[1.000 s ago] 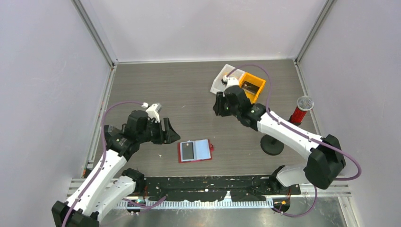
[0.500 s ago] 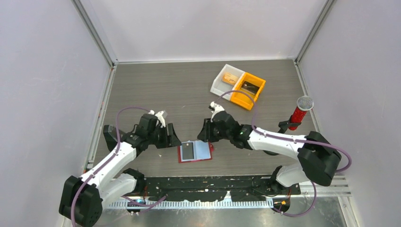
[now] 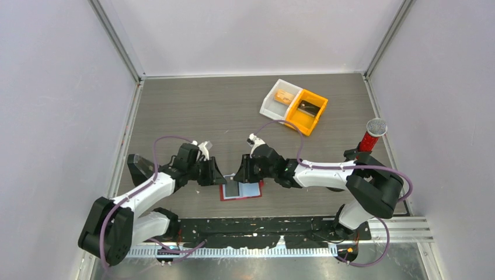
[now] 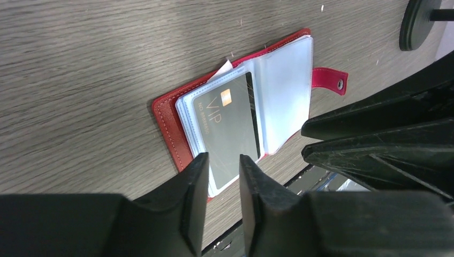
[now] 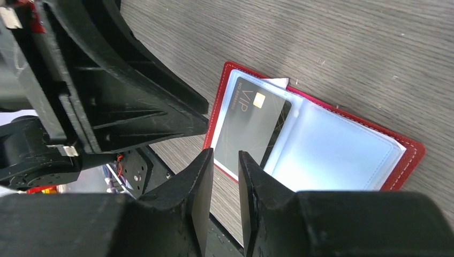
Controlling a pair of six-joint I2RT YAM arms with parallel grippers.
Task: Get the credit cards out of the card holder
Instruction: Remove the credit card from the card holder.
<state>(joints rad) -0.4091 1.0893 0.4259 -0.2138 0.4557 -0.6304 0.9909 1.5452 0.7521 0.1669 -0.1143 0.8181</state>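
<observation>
Both grippers crowd one end of the card holder (image 3: 240,190), which lies open on the counter (image 3: 204,111). I'd worry they could knock together, or snag the soft clear sleeve (image 4: 284,91) and drag the light holder along. The left gripper (image 4: 224,160) and the right gripper (image 5: 225,155) each stand narrowly apart, empty, just above the holder. The credit card (image 4: 233,120) inside looks stiff, dark and glossy. The cover is flat, stitched, red.
</observation>
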